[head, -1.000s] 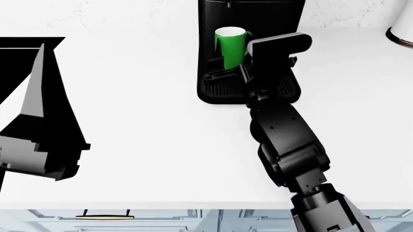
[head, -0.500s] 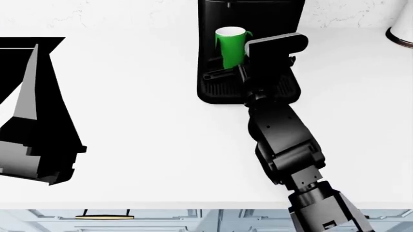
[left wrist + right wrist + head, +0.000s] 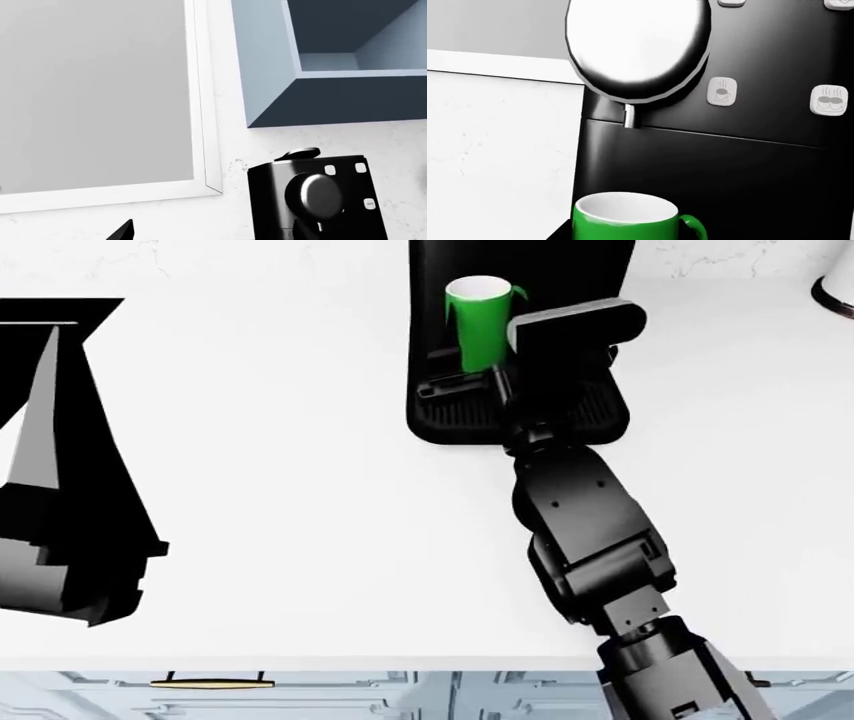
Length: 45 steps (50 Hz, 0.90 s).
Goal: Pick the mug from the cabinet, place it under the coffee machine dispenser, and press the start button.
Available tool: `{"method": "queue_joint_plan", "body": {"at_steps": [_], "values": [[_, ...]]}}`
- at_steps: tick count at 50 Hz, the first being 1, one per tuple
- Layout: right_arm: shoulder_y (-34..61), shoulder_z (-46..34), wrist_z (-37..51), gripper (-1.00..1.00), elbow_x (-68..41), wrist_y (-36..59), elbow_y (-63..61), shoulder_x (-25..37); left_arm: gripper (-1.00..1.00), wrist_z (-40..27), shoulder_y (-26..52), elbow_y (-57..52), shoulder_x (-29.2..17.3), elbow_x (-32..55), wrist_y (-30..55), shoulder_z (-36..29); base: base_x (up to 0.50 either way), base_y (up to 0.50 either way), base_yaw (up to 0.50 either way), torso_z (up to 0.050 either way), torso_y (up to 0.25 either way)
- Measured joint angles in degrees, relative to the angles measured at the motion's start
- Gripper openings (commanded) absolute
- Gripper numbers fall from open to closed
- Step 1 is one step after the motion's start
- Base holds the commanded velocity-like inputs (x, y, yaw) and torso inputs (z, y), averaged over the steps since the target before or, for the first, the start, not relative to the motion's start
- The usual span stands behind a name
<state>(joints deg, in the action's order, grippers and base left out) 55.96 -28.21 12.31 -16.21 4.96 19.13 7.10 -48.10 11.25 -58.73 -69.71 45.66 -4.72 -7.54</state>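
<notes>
The green mug (image 3: 477, 328) is held upright above the ribbed drip tray (image 3: 454, 422) of the black coffee machine (image 3: 521, 260). In the right wrist view the mug (image 3: 620, 220) sits right below the silver dome of the dispenser (image 3: 637, 47) and its nozzle. My right gripper (image 3: 497, 388) is above the tray, closed on the mug, with one fingertip (image 3: 558, 233) showing beside the mug's wall. The left gripper (image 3: 67, 390) hangs high over the counter's left side, open and holding nothing. From there the dispenser (image 3: 319, 195) shows far off.
White buttons (image 3: 721, 91) sit on the machine's front to the right of the dome. An open blue cabinet (image 3: 333, 65) hangs above the machine, next to a white-framed panel (image 3: 93, 90). A white cylinder (image 3: 835, 290) stands at the far right. The counter's front edge (image 3: 400, 665) runs above the drawers.
The head view has shifted slightly. The left arm has sunk a little to the left. The mug and my right gripper keep their places at the machine.
</notes>
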Motion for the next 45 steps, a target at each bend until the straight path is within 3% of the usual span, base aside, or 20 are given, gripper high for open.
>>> {"method": "queue_joint_plan", "body": {"at_steps": [18,45], "values": [[0.86,-0.86,0.59,1.00,-3.38,4.77,0.34,0.76,1.00,-0.34,-0.61,-0.39,-1.54,-1.14,-1.92,-1.22,0.00,0.00,0.00,0.000,-0.001],[-1.88,-0.50,2.34,1.00,-9.27,13.66,-14.38,4.59,1.00,-1.23,1.48,-0.39,-2.87,-1.68,-3.18,-4.07,0.00,0.00,0.00,0.000,0.000]]}}
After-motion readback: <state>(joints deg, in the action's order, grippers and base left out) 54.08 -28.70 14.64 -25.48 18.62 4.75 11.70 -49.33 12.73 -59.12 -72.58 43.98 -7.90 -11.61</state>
